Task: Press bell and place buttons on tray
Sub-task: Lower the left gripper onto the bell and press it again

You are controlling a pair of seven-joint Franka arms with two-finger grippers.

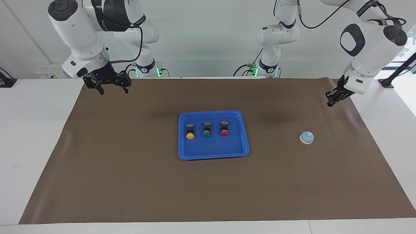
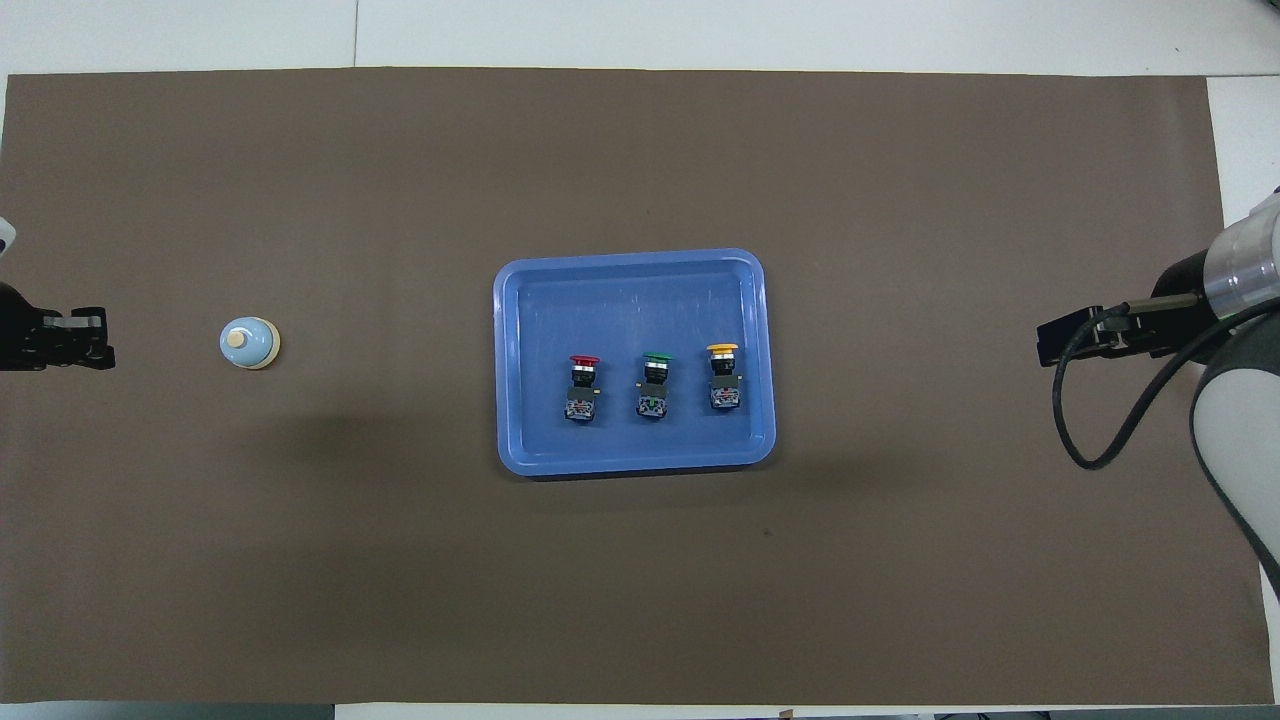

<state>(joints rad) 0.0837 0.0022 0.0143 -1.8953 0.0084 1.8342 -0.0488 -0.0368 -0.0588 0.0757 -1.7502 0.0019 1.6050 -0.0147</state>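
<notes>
1. While both arms hang in the air, the bell (image 1: 306, 137) sits alone on the brown mat (image 1: 130, 182), near the left arm's end of the table.
2. The yellow button (image 1: 190, 131), green button (image 1: 206, 129) and red button (image 1: 224, 128) lie in a row in the blue tray (image 1: 213, 152) at the middle of the mat.
3. The left gripper (image 1: 332, 99) is pinched closed and holds nothing, over the mat's edge by the bell.
4. The right gripper (image 1: 112, 88) waits wide open over the mat's edge at its own end.
</notes>
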